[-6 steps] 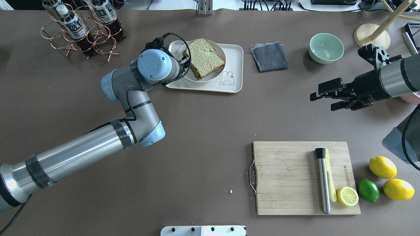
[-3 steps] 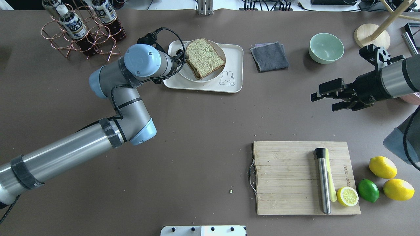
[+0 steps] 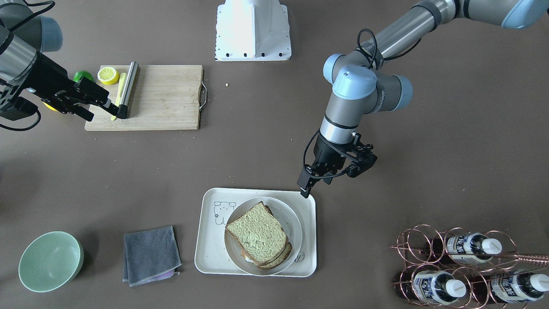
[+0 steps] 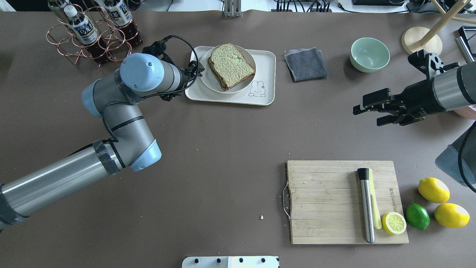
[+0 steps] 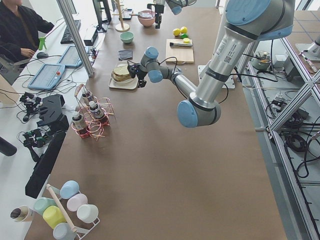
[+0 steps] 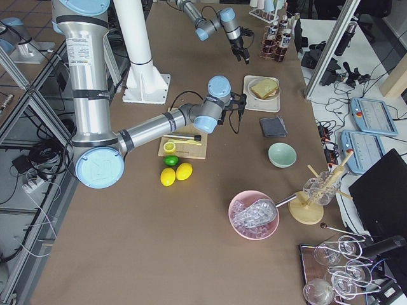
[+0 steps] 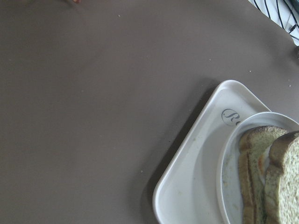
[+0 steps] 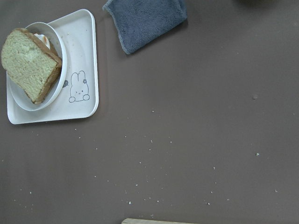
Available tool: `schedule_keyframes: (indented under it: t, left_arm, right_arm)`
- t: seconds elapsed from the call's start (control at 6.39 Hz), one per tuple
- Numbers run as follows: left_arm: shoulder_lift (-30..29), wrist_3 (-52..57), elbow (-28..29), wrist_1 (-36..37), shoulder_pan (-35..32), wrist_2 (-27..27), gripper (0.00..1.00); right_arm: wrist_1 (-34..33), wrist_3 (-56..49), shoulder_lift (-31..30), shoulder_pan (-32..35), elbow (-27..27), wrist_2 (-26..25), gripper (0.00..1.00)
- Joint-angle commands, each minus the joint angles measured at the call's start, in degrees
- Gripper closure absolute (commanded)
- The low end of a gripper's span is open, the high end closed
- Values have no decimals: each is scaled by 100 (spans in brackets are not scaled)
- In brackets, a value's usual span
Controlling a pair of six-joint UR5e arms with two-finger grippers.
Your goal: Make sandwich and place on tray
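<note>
- Now, the sandwich [image 4: 231, 66] lies on the plate [image 4: 238, 89], and the plate stands on the tray [image 4: 264, 63], so I judge the task almost done; what remains is to take the arms away without damage.
- Your left pincer [image 3: 316, 185] looks open and holds nothing. In the front view one finger [image 3: 305, 192] shows at the tray's corner on the robot's side. How high it is over the tray I cannot tell.
- If you move this pincer sideways toward the tray before you lift it, I cannot say whether the finger would pass over the rim or catch it.
- The top slice sits a little shifted on the lower one, so a knock may slip it off.
- The bottle rack [image 4: 93, 41] stands near the left arm; a wide swing of the wrist could hit it.
- Seen from the left pincer, the sandwich is near but apart: further from the robot and to its right.
- Your right pincer [image 4: 366, 116] is open and empty, well apart from the tray.
</note>
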Motion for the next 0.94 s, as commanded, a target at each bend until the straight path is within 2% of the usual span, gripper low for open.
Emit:
schedule_keyframes:
  t: [0.0, 0.31, 0.63, 0.78]
  left_arm:
    - [1028, 1349, -1607, 1162, -207, -40, 2]
    - [2093, 3306, -2025, 1164, -1528, -1212, 2]
    - [2666, 5310, -1956, 1182, -2699, -2031, 2]
    - [2947, 6573, -1807, 1191, -3523, -2488, 2]
  right_arm:
    - [-813, -1160, -54, 282, -20, 19, 0]
    - [-2358, -3206, -194, 825, 7, -277, 0]
    - [-3852, -5024, -177, 1239, 24, -1311, 0]
    - [-4303, -5870, -168, 1563, -45, -1430, 0]
